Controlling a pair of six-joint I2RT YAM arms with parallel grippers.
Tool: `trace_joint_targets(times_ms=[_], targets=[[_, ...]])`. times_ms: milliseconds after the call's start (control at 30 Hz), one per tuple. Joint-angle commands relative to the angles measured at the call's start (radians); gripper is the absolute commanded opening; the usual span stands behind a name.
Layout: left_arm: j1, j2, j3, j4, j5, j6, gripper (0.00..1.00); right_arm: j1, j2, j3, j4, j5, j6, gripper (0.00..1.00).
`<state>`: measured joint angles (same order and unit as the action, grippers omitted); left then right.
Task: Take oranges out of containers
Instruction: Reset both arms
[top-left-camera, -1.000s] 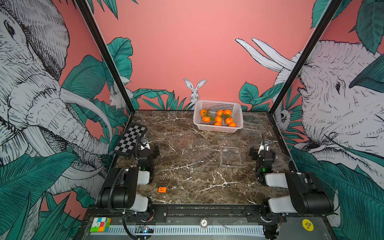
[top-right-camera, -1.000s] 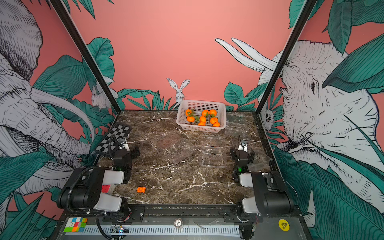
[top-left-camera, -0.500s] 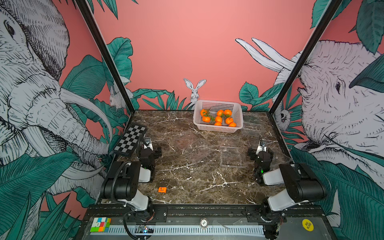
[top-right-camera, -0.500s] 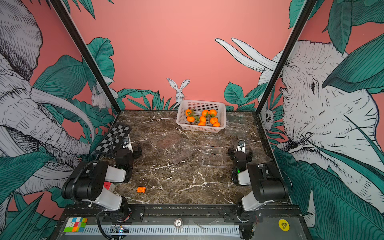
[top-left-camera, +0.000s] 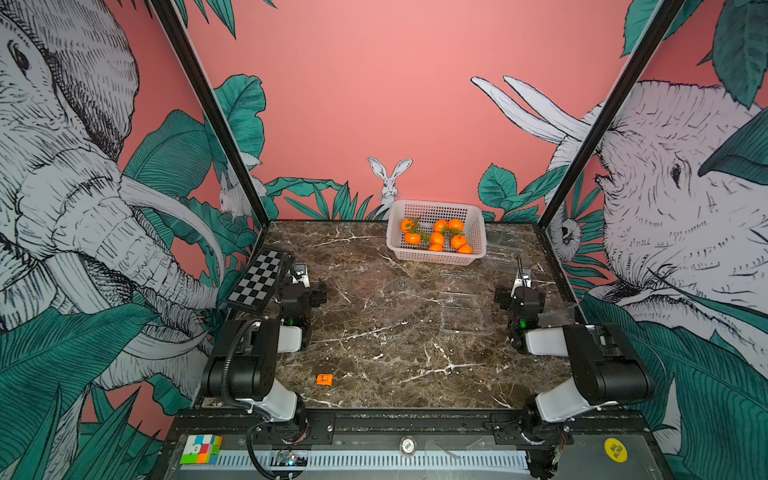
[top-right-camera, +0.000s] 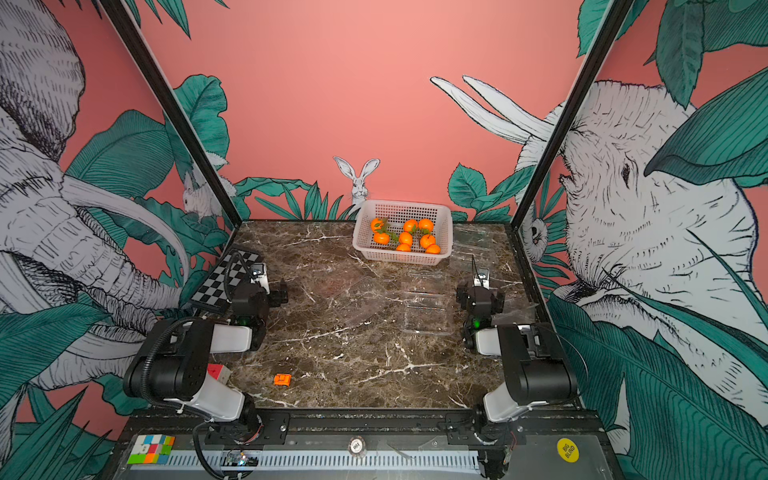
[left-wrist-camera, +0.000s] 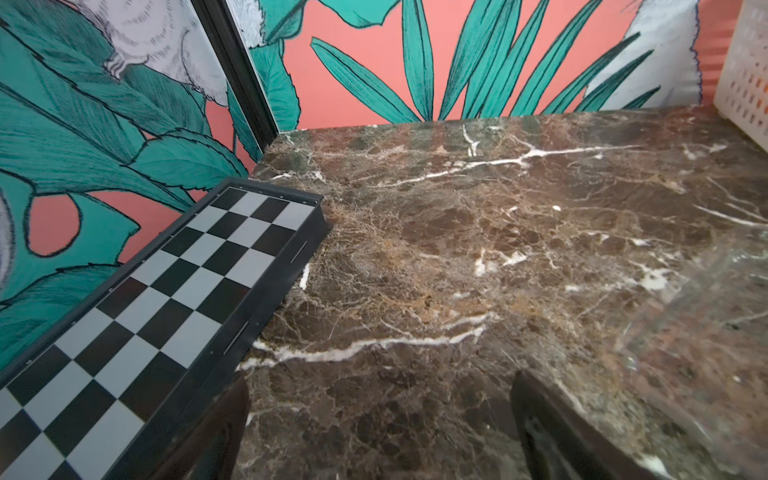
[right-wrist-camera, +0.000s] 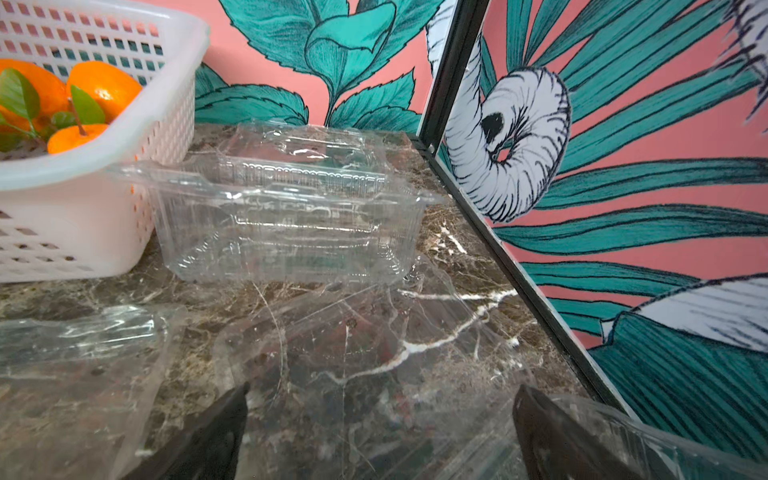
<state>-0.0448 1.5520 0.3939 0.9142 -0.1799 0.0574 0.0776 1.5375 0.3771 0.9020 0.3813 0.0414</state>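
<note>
I'm seeing bright, even light casting soft shadows on the desk (top-left-camera: 395, 353). Glare is glinting off the containers (right-wrist-camera: 291, 216); wrist-view edges are blurring.

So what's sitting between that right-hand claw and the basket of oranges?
Just empty clear containers, lying on the tabletop; the right wrist view shows them best.

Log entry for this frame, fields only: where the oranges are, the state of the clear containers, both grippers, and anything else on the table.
oranges: eight counted, all in the white basket at the back
containers: clear clamshells lying on the tabletop, no fruit visible inside
left gripper: open, empty, beside the chessboard
right gripper: open, empty, containers in front of it
other: small orange block near the front edge
</note>
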Motion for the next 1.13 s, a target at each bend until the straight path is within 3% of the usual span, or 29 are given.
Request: trace_joint_targets(times_ms=[0,1100], targets=[[-0.004,-0.006,0.005,-0.021,0.014,0.018,0.99,-0.004,-0.011,-0.002,-0.008,0.002,0.008,0.99],[-0.006,-0.007,0.003,-0.023,0.013,0.018,0.99,-0.004,-0.003,0.010,-0.023,-0.033,-0.003,0.99]])
